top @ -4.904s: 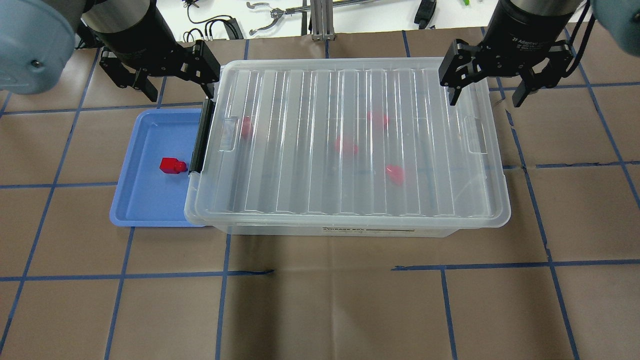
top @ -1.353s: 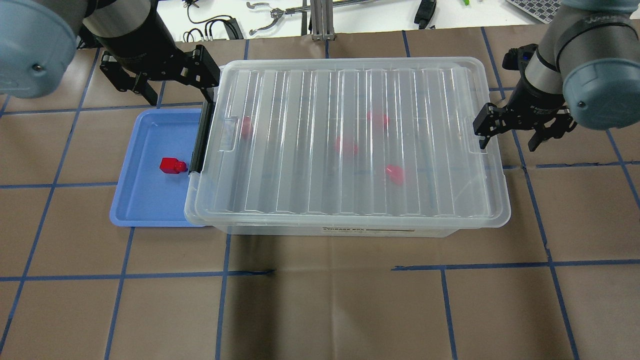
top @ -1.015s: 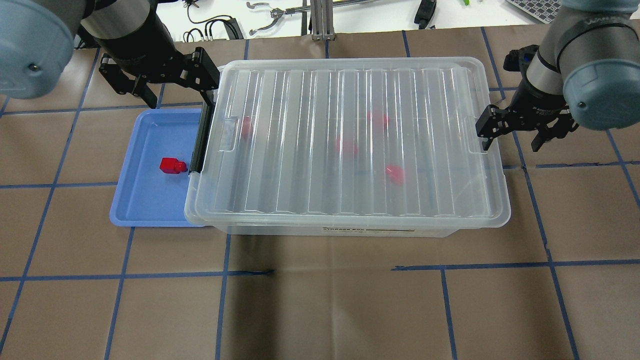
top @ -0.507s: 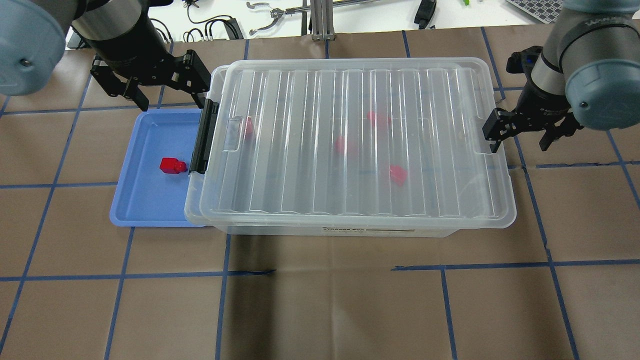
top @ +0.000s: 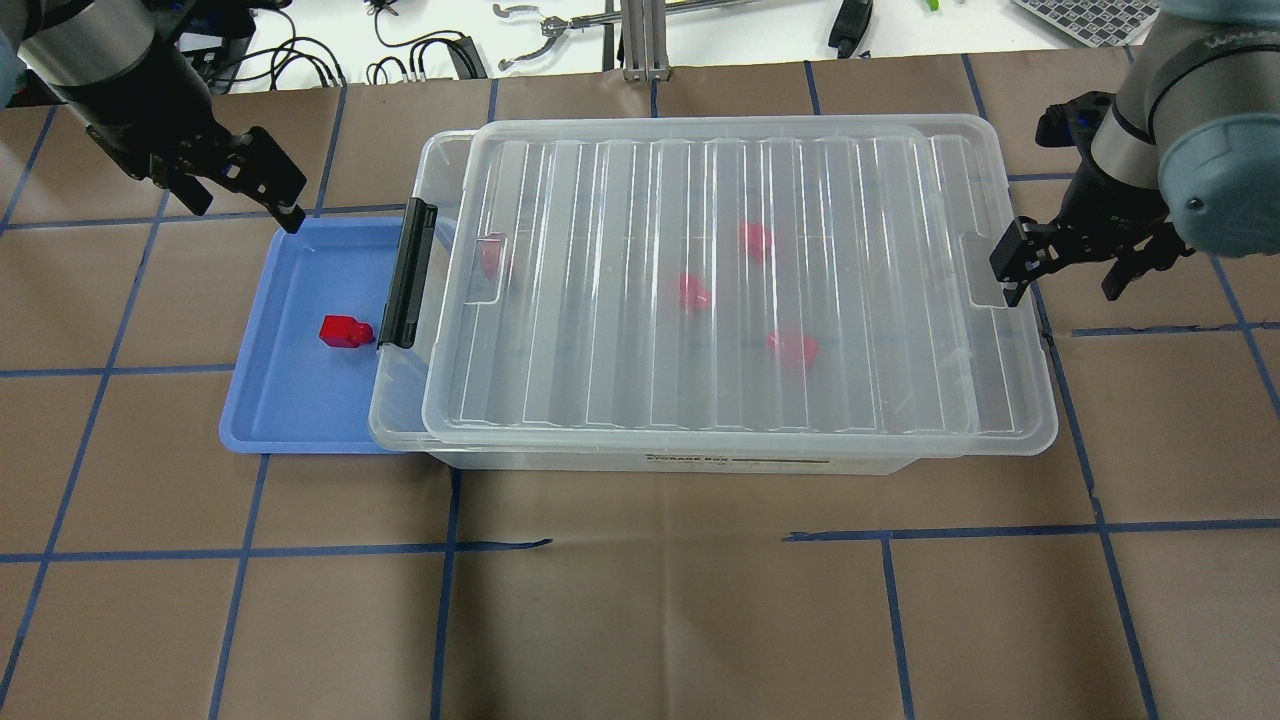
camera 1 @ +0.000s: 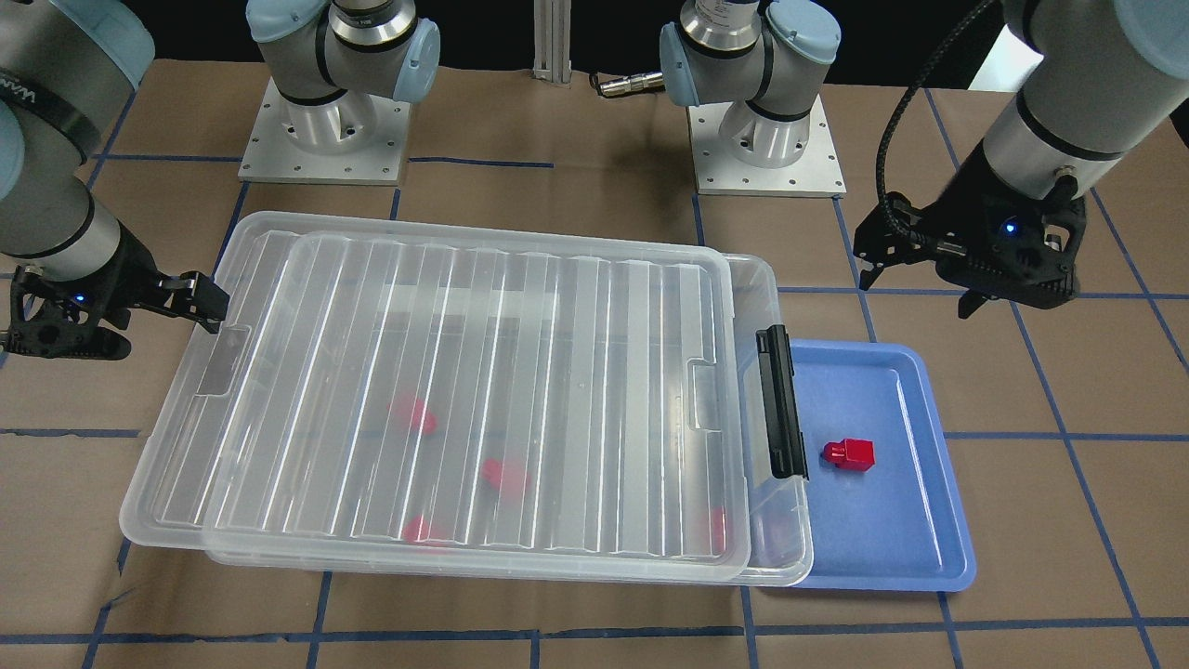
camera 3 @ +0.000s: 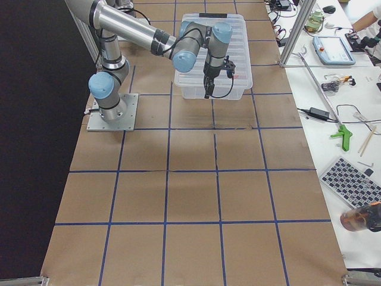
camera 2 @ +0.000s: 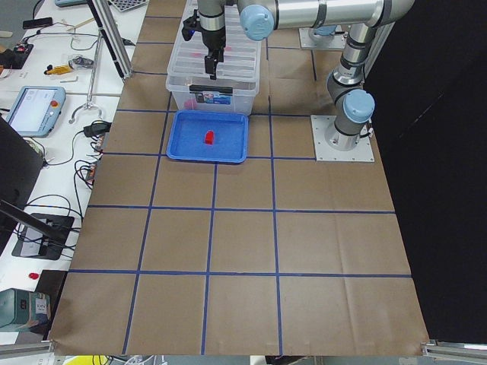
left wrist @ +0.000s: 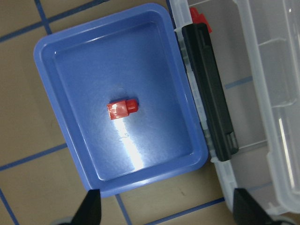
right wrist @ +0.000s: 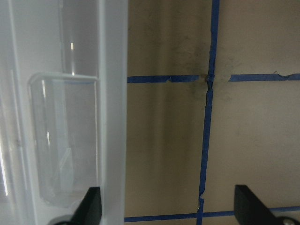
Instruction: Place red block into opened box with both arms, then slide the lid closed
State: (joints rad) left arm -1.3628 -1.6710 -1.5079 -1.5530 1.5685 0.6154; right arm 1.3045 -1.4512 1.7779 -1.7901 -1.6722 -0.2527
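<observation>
On the near side, the brown paper of the table (camera 1: 594, 613) is bare up to the front wall of the box (top: 560, 462). The lid (top: 600, 300) lies over the box, set off toward the robot's right, so it overhangs that short end and leaves only a narrow strip open beside the black latch bar (camera 1: 780, 404). Just beside this bar, on the blue tray (camera 1: 929, 520), lies the red block (camera 1: 849, 454), with nothing touching it. Farther back, the left gripper (top: 246, 212) hangs over the tray's far corner, fingers spread, nothing between them. The right gripper (top: 1060, 288) is spread too: one finger sits on the lid by its end tab (top: 980, 262), the other outside over the table, so the end rim is between them but not pinched.

I see some risks. The finger only hooks the rim, so it may slip off. If the lid goes much farther out, it may tip off the box. The opening looks narrow, so the block may land on the lid instead. The block is also very close to the latch bar, and a finger may knock against it.
</observation>
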